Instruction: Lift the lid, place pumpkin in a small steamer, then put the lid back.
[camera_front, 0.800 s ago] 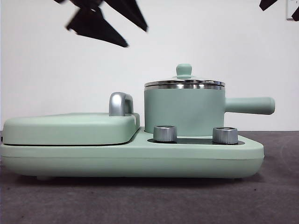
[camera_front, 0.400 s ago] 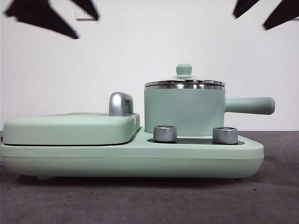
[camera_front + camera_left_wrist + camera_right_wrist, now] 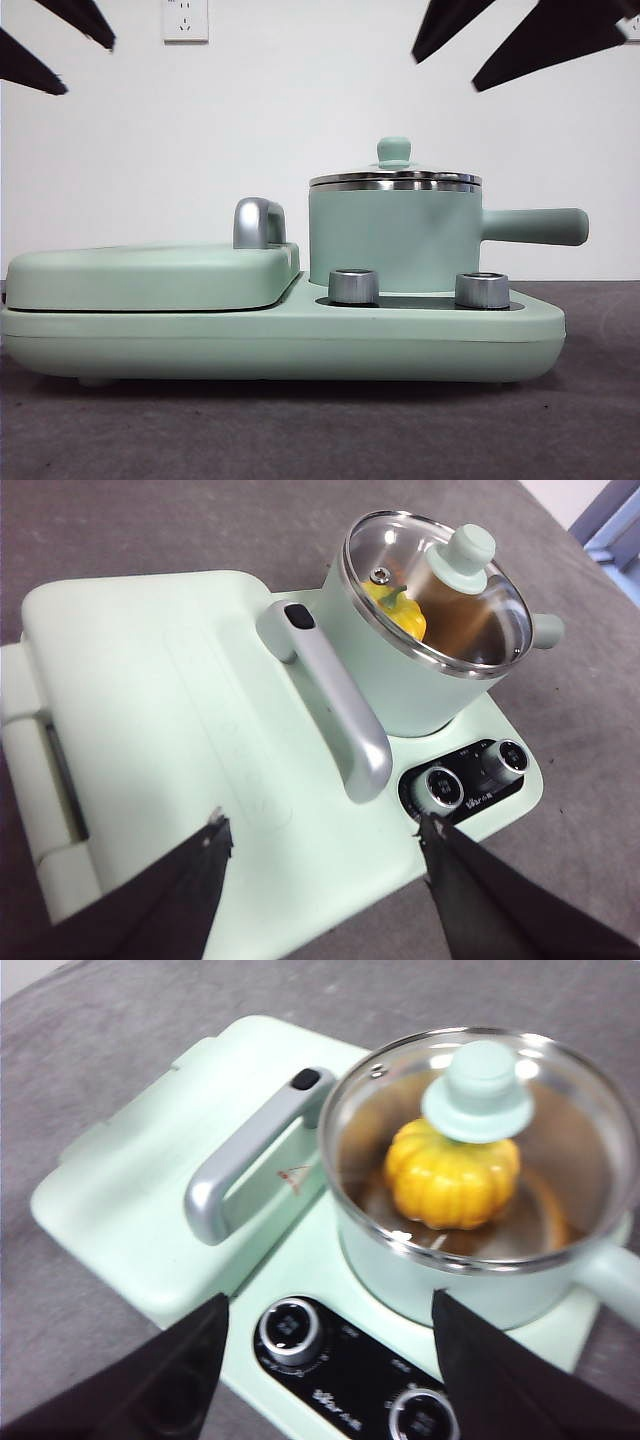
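The small steamer (image 3: 395, 240) stands on the right half of the appliance base, its side handle (image 3: 535, 226) pointing right. The lid (image 3: 395, 181) sits on it, knob (image 3: 393, 150) up. The pumpkin (image 3: 452, 1173) lies inside the pot under the glass and also shows in the left wrist view (image 3: 398, 609). My right gripper (image 3: 445, 75) hangs open and empty high above the pot; in its wrist view (image 3: 330, 1305) the jaws stand apart. My left gripper (image 3: 88, 68) is open and empty at the top left, above the griddle side (image 3: 325, 830).
The wide appliance base (image 3: 280, 340) carries a flat griddle cover (image 3: 150, 275) with a steel handle (image 3: 258, 222) on the left and two silver knobs (image 3: 353, 286) at the front. A grey table lies all around.
The left gripper has moved left and up into the top left corner. The right gripper has come in from the top right toward the space above the pot. The lid and pot have not moved.
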